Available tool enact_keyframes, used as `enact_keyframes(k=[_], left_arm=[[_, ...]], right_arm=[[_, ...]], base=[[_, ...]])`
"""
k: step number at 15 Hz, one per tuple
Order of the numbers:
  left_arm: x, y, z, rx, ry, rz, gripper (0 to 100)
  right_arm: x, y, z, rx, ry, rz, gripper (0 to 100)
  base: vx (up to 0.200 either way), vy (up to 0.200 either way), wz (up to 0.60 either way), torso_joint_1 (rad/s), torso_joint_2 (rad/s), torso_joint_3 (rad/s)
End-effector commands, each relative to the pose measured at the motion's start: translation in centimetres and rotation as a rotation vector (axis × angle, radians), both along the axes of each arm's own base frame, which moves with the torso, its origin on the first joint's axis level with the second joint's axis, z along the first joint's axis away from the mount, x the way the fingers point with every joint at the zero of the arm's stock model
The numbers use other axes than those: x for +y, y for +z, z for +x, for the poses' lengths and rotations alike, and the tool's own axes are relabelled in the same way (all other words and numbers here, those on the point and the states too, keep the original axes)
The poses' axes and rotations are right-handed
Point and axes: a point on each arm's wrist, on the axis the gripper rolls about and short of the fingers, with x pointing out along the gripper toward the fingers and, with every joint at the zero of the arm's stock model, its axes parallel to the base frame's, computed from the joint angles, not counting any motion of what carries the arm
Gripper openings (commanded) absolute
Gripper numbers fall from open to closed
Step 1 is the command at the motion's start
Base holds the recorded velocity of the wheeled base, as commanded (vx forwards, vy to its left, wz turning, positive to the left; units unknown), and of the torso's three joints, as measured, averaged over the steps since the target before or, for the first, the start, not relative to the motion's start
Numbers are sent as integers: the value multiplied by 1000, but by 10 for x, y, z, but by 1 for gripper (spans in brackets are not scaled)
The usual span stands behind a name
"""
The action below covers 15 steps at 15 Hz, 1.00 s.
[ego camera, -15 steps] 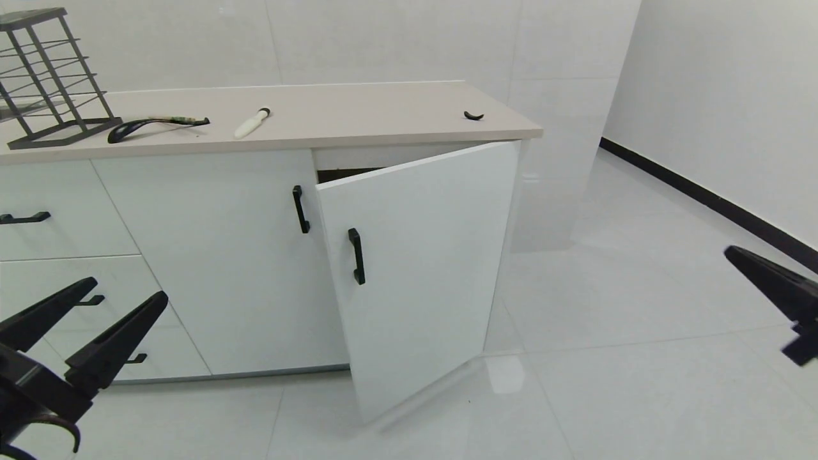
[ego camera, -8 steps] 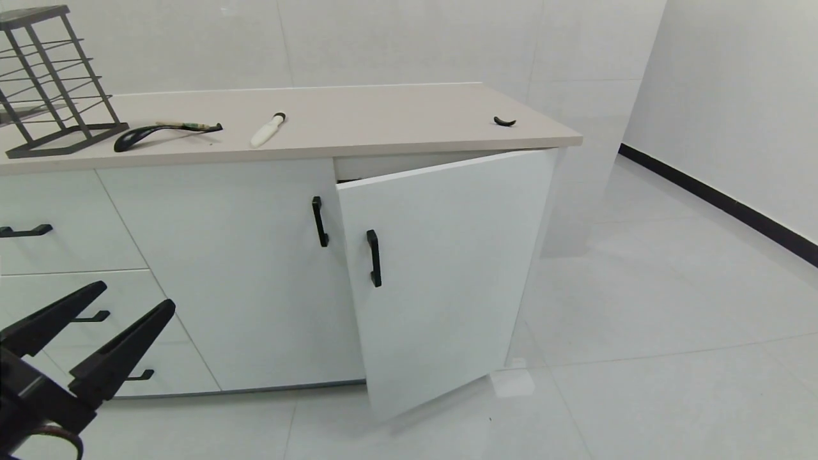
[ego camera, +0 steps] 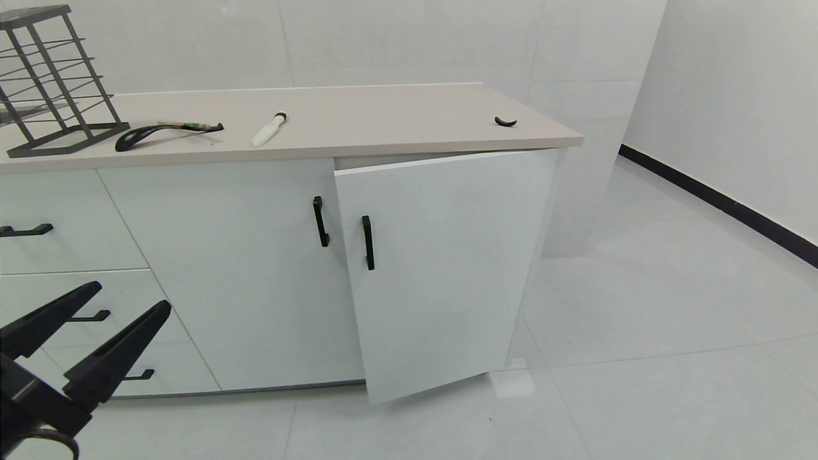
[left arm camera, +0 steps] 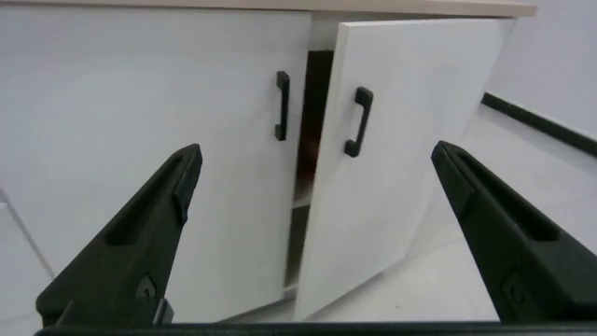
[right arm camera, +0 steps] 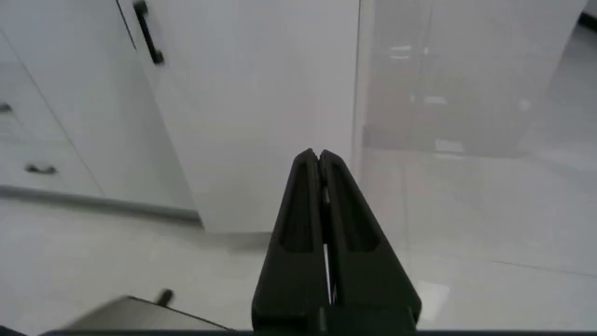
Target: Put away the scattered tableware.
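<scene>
On the beige countertop [ego camera: 383, 108] lie a black spoon [ego camera: 160, 131], a white-handled utensil [ego camera: 268, 130] and a small black curved piece [ego camera: 505, 121]. Below, the right cabinet door [ego camera: 447, 268] stands slightly ajar, its black handle [ego camera: 367, 243] next to the neighbouring door's handle [ego camera: 320, 221]. My left gripper [ego camera: 131, 295] hangs open and holds nothing, low in front of the drawers; from its wrist, the left gripper [left arm camera: 315, 154] faces the ajar door [left arm camera: 420, 140]. My right gripper [right arm camera: 320, 159] is shut with nothing in it, low above the floor near the door [right arm camera: 261, 93].
A black wire rack [ego camera: 51, 76] stands at the counter's left end. Drawers with black pulls [ego camera: 25, 230] fill the cabinet's left side. Open tiled floor [ego camera: 639, 319] stretches to the right, bounded by a wall with a dark skirting [ego camera: 722, 204].
The cabinet door has swung back towards the cabinet and is now nearly closed. The right gripper, at the head view's right edge a second ago, has left it; the camera also shifted.
</scene>
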Motion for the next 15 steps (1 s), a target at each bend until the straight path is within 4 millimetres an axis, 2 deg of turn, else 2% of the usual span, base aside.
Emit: enact_keyframes(k=[1, 3, 4, 7, 9, 10, 11, 12, 15], left_arm=[[1, -1, -1, -12, 20, 46, 100], [2, -4, -5, -33, 37, 104, 100], [5, -5, -13, -53, 62, 123, 100], [13, -12, -42, -44, 160, 122, 100], [14, -37, -83, -30, 259, 125, 100], [13, -46, -93, -28, 268, 126, 100], [11, -69, -108, 13, 275, 131, 100], [11, -75, -107, 82, 279, 126, 100], [11, -81, -107, 150, 274, 111, 100]], right_arm=[[-1, -2, -3, -47, -44, -37, 0], [-3, -2, -3, -51, -141, -64, 0], [-5, -5, -2, -15, -252, -58, 0], [-6, -7, -2, 3, -274, -14, 0], [-6, -7, -2, 3, -278, -13, 0], [-6, -7, -2, 5, -278, -10, 0], [-6, -7, -2, 6, -277, -8, 0], [-6, -7, -2, 6, -277, -8, 0], [-6, -7, -2, 6, -277, -8, 0]], base=[[0, 0, 0, 0, 0, 0], [0, 0, 0, 0, 0, 0], [0, 0, 0, 0, 0, 0], [0, 0, 0, 0, 0, 0], [0, 0, 0, 0, 0, 0], [0, 0, 0, 0, 0, 0], [0, 0, 0, 0, 0, 0], [0, 0, 0, 0, 0, 0], [0, 0, 0, 0, 0, 0]])
